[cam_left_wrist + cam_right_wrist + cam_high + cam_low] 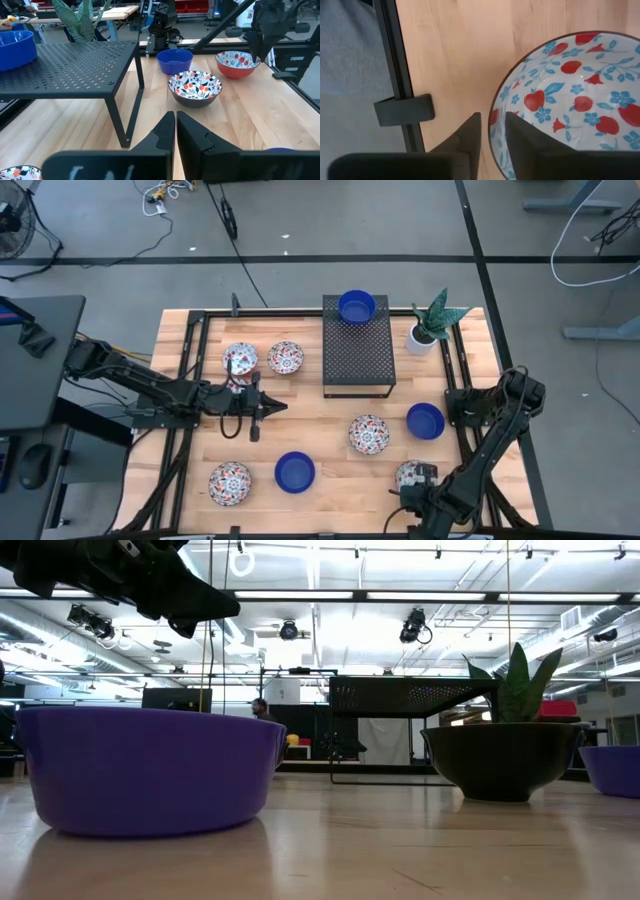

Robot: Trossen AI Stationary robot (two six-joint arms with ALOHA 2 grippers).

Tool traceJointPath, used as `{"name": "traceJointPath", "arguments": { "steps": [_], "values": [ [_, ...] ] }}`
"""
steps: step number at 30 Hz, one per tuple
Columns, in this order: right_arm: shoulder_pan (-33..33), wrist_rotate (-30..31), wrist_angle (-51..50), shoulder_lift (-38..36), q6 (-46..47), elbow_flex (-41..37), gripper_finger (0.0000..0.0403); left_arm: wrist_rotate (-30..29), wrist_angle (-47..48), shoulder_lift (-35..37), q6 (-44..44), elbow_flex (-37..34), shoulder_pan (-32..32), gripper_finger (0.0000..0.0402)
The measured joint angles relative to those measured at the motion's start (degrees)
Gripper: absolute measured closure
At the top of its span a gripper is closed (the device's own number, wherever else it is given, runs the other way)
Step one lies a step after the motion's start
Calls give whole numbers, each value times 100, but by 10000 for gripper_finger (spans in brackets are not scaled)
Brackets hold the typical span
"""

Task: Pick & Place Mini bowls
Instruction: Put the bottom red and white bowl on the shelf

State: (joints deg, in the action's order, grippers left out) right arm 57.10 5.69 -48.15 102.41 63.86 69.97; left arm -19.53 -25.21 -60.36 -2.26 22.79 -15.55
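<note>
The right hand point(413, 483) hangs at the near right of the desk point(320, 435), right over a floral bowl point(410, 475). In its wrist view the two dark fingers point(470, 135) stand narrowly apart astride the bowl's rim, one outside the wall and one just inside, though whether they press the rim cannot be told. The left hand point(262, 407) is at mid-left of the desk, pointing right toward the centre, its fingers point(165, 132) closed together on nothing. The other mini bowls are spread across the wood: two floral ones side by side at far left, one point(240, 360) just beyond the left hand and its neighbour point(285, 358) to the right of it; another floral bowl point(369, 433) right of centre, with a blue bowl point(425, 421) just beside it on the right; a blue bowl point(295, 472) at near centre; and a floral bowl point(230, 482) at near left. One more blue bowl point(356, 307) sits on the far end of the black perforated rack point(357, 355) that stands at far centre. A white pot with a green plant point(428, 328) stands right of the rack.
</note>
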Motion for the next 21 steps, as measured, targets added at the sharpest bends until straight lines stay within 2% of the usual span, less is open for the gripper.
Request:
{"name": "traceJointPath", "arguments": {
  "steps": [4,8,16,21],
  "values": [
    [2,-5,-54,0,2,0,348,0,-1,0,0,0,0,383],
    [2,40,-93,0,22,-2,356,0,-2,0,0,0,0,383],
    [2,78,-130,0,13,-2,321,0,0,0,-2,0,0,383],
    [0,138,-32,0,-2,-102,317,2,-2,0,-2,0,0,383]
  ]
}}
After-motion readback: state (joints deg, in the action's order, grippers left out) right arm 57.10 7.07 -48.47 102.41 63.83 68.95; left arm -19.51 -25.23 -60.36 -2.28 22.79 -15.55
